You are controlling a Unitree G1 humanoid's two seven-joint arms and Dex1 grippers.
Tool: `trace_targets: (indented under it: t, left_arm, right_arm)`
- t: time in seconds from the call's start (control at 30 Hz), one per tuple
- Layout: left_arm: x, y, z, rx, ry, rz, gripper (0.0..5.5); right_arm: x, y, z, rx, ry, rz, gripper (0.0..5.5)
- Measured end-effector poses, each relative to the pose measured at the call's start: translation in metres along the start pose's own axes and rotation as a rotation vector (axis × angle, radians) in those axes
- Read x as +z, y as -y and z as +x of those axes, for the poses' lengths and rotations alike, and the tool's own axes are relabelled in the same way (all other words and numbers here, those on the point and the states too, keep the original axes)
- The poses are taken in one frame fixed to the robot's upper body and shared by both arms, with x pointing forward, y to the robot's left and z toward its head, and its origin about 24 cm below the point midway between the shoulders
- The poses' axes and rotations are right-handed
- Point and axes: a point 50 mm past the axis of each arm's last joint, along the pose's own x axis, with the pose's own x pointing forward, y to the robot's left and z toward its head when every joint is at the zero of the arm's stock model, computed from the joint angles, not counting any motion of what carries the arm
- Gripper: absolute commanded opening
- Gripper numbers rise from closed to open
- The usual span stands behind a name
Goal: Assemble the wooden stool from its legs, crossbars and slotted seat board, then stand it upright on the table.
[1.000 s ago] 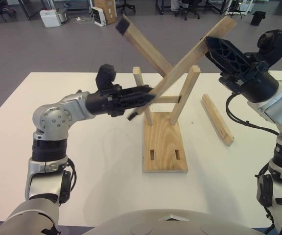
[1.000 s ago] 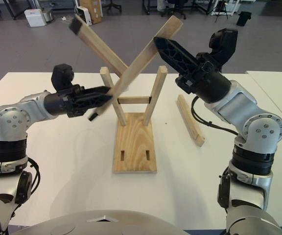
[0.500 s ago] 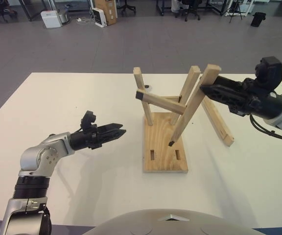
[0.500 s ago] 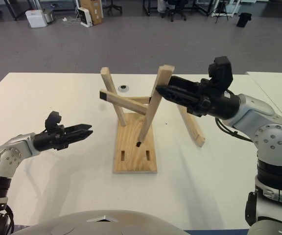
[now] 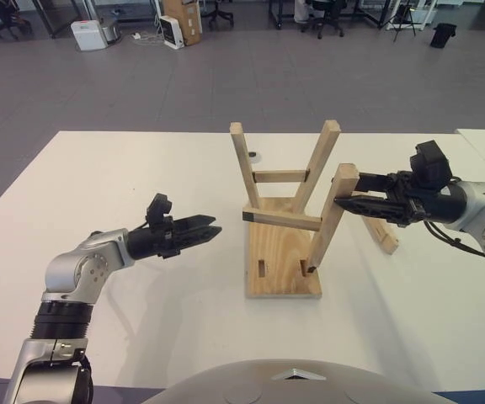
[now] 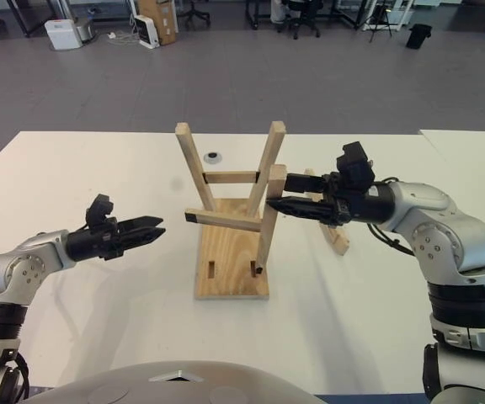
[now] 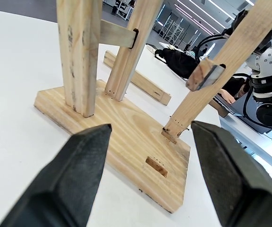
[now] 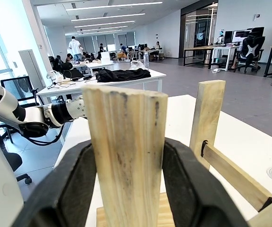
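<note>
**Operator:** Nearest first. Where is the left one?

**Spotter:** Your left gripper (image 5: 215, 225) hangs low over the table (image 5: 141, 328), left of the board (image 5: 280, 286), with its tips pointing at it. Its fingers (image 7: 74, 179) are apart and nothing is between them.

**Operator:** And the board?

**Spotter:** It lies flat at mid-table, its long side running away from you. There are two slots at the near end. The left slot (image 5: 262, 268) is open. The foot of the leg (image 5: 328, 223) you hold sits at the right one, touching the board. I can't tell whether it is seated.

**Operator:** What has the leg?

**Spotter:** Your right gripper (image 5: 341, 203) comes in from the right and is clamped on the leg's top end, one finger (image 8: 65, 189) on each side. The leg leans, top tilted to the right. A bar (image 5: 283, 220) fixed to it sticks out leftward. The bar's dark free end is nearer you than the left back leg (image 5: 242, 164), and well clear of it.

**Operator:** Farther back?

**Spotter:** Two back legs stand in the board's far end, the right one (image 5: 320, 160) slanting outward at the top. A top bar (image 5: 279, 177) joins them. To the right of the board a loose piece (image 5: 387, 241) lies flat, partly under your right gripper. Beyond the stool a small dark round thing (image 6: 214, 156) sits on the table.
</note>
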Motion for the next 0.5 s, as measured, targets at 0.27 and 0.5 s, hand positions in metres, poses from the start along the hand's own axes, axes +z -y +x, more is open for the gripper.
trace_targets:
  t: [0.27,0.5]
  left_arm:
    - [-0.005,0.000,0.005,-0.011,-0.038,0.014,3.11]
    - [-0.005,0.000,0.006,-0.014,-0.037,0.013,3.11]
  right_arm:
    - [-0.002,0.002,0.014,-0.095,0.002,-0.034,2.02]
    - [-0.004,-0.001,0.017,-0.098,0.047,-0.006,2.02]
